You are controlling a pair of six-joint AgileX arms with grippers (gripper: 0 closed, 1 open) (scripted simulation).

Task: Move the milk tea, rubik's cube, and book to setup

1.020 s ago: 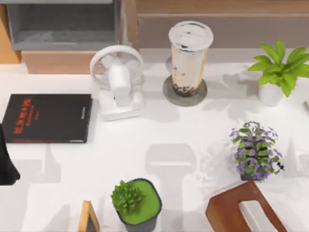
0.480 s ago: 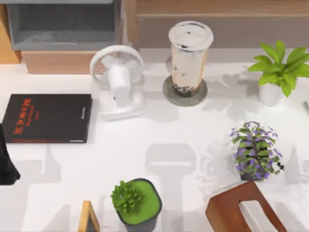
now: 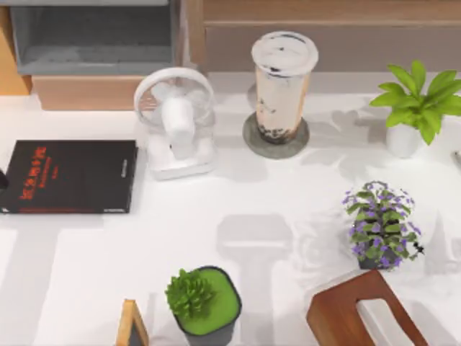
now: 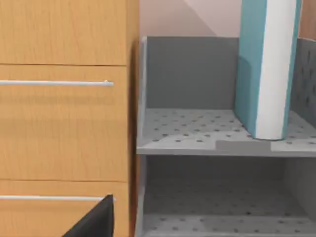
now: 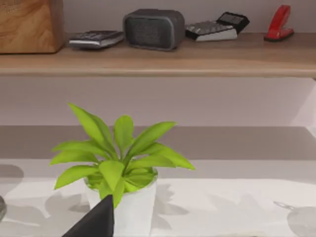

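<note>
Three potted plants stand on the table: a purple-flowered one (image 3: 379, 225) at the right, a leafy one in a white pot (image 3: 415, 108) at the far right back, a succulent (image 3: 204, 303) at the front, and one fan (image 3: 177, 122) stands left of the single milk tea (image 3: 281, 90). One black book (image 3: 70, 176) lies flat at the left.

The milk tea is a tall clear cup with a white domed lid, pinkish-beige drink and dark pearls at its bottom; it stands upright on a round grey coaster (image 3: 276, 141) at the back, near the middle.

The left wrist view shows one teal book (image 4: 266, 66) with white page edges, standing upright on the upper tier of a grey perforated rack (image 4: 197, 136), beside a wooden drawer front (image 4: 64, 113).

The dark left arm that stood at the table's left edge a second ago has nearly withdrawn; only a sliver (image 3: 3, 180) remains. Whether either gripper is clenched or released cannot be told.
</note>
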